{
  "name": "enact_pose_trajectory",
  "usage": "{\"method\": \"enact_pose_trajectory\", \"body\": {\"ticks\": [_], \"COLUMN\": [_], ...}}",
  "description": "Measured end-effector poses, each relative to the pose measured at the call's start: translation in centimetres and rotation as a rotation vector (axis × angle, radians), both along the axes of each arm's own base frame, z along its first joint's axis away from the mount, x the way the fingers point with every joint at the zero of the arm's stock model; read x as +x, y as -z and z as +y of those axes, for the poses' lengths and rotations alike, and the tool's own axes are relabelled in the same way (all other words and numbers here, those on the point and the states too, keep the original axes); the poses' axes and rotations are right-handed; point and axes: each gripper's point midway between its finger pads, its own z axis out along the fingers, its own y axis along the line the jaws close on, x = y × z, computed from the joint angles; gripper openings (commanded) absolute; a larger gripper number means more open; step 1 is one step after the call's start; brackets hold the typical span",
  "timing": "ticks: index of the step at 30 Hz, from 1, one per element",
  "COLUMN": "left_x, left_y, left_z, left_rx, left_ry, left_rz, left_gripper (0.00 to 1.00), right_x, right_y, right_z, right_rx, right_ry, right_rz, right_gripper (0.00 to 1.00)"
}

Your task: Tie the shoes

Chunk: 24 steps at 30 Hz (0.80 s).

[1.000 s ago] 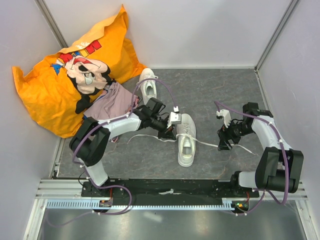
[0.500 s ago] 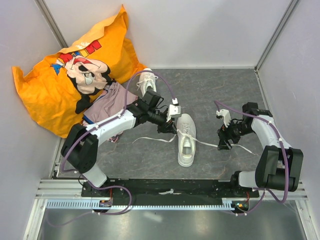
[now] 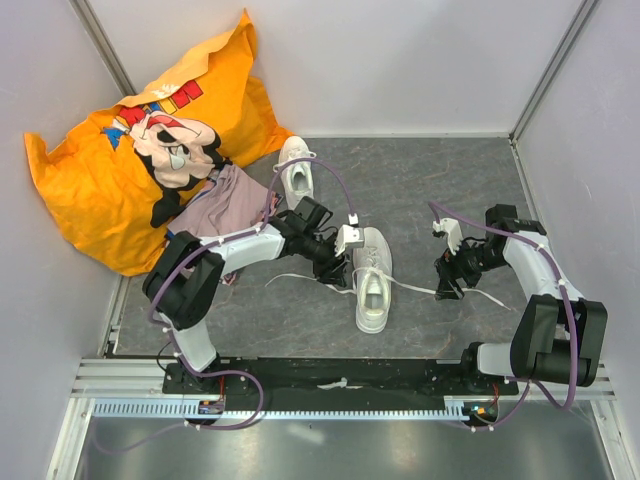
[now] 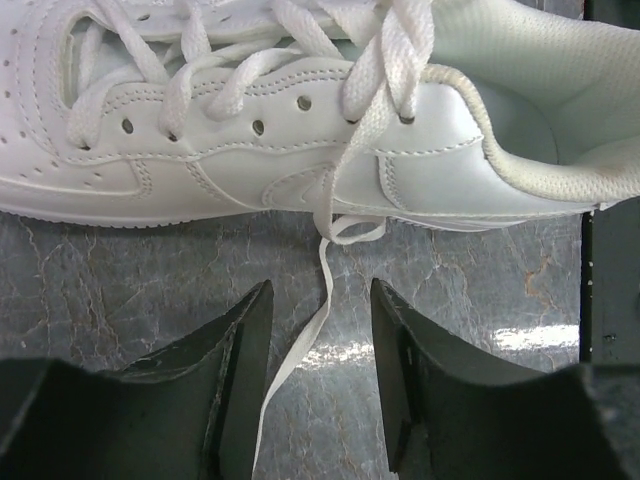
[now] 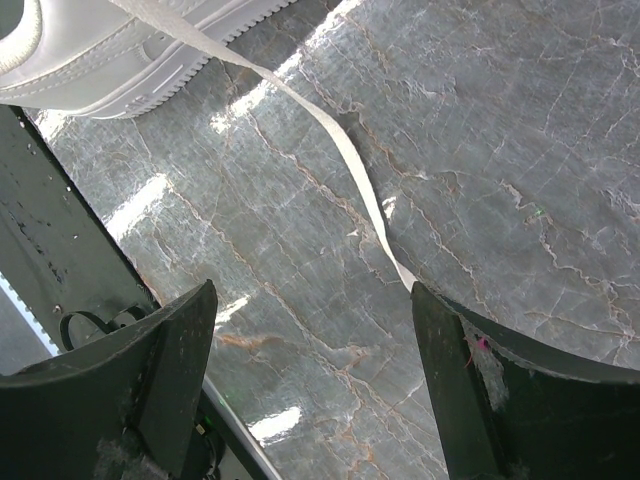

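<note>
White lace [image 4: 362, 140] lies between the left end effector's [image 4: 320, 292] parted jaws by the shoe [image 4: 250, 160]; right end effector [image 5: 310, 288] hovers spread wide.

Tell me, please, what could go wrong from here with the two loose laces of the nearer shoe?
1. The left pincer is open around the left lace, which lies flat on the floor; closing may miss it or scrape the floor.
2. The right lace runs on under one finger of the open right pincer, so closing might nudge it aside.
3. Nothing holds the nearer shoe; a pull on either lace would probably drag it.
</note>
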Motion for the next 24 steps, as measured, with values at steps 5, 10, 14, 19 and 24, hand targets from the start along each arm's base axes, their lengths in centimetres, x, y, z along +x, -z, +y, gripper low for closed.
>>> {"method": "enact_pose_trajectory", "body": {"ticks": [5,10,14,19,24], "left_x": [0.0,-1.0,-2.2,-3.7,-3.5], "left_y": [0.3,0.7,1.7,3.2,3.1], "left_z": [-0.4,-0.5,-0.1,0.7,0.2], "left_rx": [-0.016,-0.042,-0.043,-0.044,-0.096], "left_ry": [0.001,0.007,-0.011,-0.069,-0.148], "left_rz": [0.017,0.065,0.125,0.191,0.221], "left_gripper": [0.5,0.47,0.45,0.43,0.42], "right_x": [0.0,0.0,0.0,0.0,0.0], "right_y": [0.0,0.1,0.1,0.1,0.1], "right_z": [0.0,-0.1,-0.1,-0.1,-0.1], "right_rx": [-0.003,-0.007,-0.007,-0.007,-0.007], "right_ry": [0.0,0.0,0.001,0.001,0.002], "right_rz": [0.0,0.001,0.001,0.002,0.002], "right_gripper": [0.87,0.87,0.87,0.87,0.87]}}
